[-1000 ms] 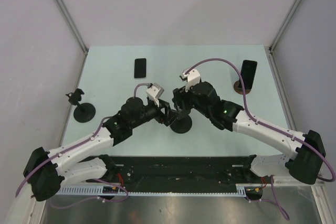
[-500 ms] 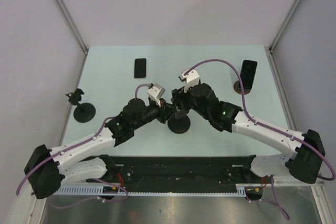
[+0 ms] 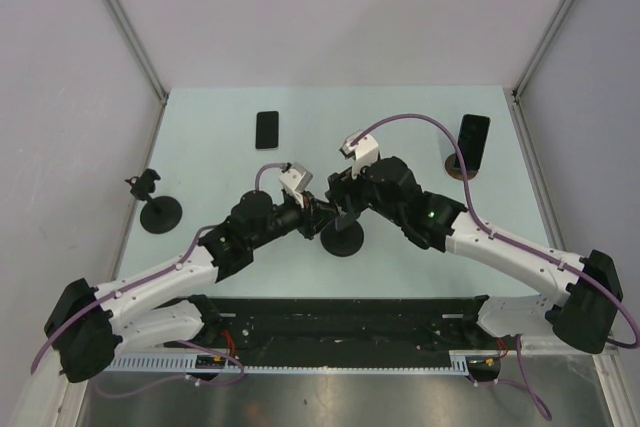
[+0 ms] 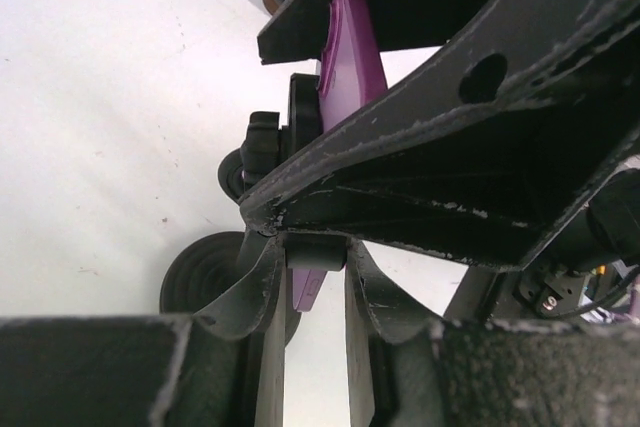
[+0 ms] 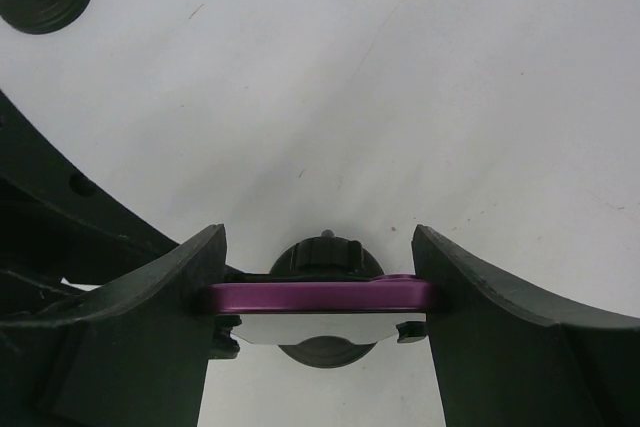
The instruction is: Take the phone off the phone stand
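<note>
From above, my two arms meet over the phone stand (image 3: 342,239), whose round black base sits in the middle of the bench (image 3: 215,162), closer to the near edge than the far one. My left fingers (image 3: 317,214) reach in from the left and my right fingers (image 3: 346,205) from the right. I judge that one hand is there to steady the stand while the other takes the purple phone (image 5: 320,297) off it. The arms cover most of that phone here, so neither grip shows. Off to the sides, a black phone (image 3: 267,129) lies flat near the far edge, a second dark phone (image 3: 473,137) is propped upright by the far right corner, and a bare stand (image 3: 158,211) sits at the left edge. From my left wrist, my fingers are nearly together, pinched on a dark part of the stand just under the purple phone. My right arm's black frame crosses most of this view, so I cannot tell whether I hold the stem or the cradle. From my right wrist, my fingers are spread wide yet pressed against both sides of the phone, which is seen edge-on with the stand's knob and base beneath it. The phone looks seated in the stand, but whether its cradle has let go is hidden.
</note>
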Action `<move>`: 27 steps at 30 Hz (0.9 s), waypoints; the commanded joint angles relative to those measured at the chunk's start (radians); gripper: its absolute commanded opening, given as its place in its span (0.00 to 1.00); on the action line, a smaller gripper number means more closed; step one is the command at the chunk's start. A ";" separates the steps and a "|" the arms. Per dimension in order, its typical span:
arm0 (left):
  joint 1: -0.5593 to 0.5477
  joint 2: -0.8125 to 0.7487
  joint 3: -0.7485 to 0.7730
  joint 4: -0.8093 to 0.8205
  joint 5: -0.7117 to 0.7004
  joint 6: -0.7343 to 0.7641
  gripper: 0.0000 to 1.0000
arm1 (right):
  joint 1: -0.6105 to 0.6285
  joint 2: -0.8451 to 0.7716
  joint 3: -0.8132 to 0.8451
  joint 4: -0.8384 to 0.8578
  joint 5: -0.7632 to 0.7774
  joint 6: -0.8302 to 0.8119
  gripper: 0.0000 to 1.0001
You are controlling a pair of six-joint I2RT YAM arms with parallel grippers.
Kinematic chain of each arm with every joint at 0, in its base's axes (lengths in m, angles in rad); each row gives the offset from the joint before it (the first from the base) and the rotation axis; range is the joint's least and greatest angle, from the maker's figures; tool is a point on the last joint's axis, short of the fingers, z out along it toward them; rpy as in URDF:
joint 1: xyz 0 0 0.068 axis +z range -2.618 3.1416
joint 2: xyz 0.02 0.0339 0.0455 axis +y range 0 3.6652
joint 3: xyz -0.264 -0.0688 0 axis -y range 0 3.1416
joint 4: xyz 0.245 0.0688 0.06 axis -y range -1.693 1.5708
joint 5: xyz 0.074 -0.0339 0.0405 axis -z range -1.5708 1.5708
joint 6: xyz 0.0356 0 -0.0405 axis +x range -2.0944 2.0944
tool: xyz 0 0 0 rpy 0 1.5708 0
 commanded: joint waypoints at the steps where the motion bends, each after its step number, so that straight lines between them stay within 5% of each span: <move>1: 0.060 -0.004 -0.029 0.021 0.050 -0.011 0.00 | -0.020 -0.080 0.014 -0.001 -0.167 -0.037 0.00; 21: 0.138 0.023 -0.055 0.075 0.205 -0.088 0.00 | -0.162 -0.146 -0.013 0.012 -0.555 0.030 0.00; 26: 0.131 0.031 -0.034 0.073 0.240 -0.083 0.26 | -0.174 -0.157 -0.013 0.064 -0.626 0.075 0.00; 27: 0.129 0.031 -0.025 0.073 0.244 -0.079 0.40 | -0.175 -0.158 -0.013 0.071 -0.634 0.082 0.00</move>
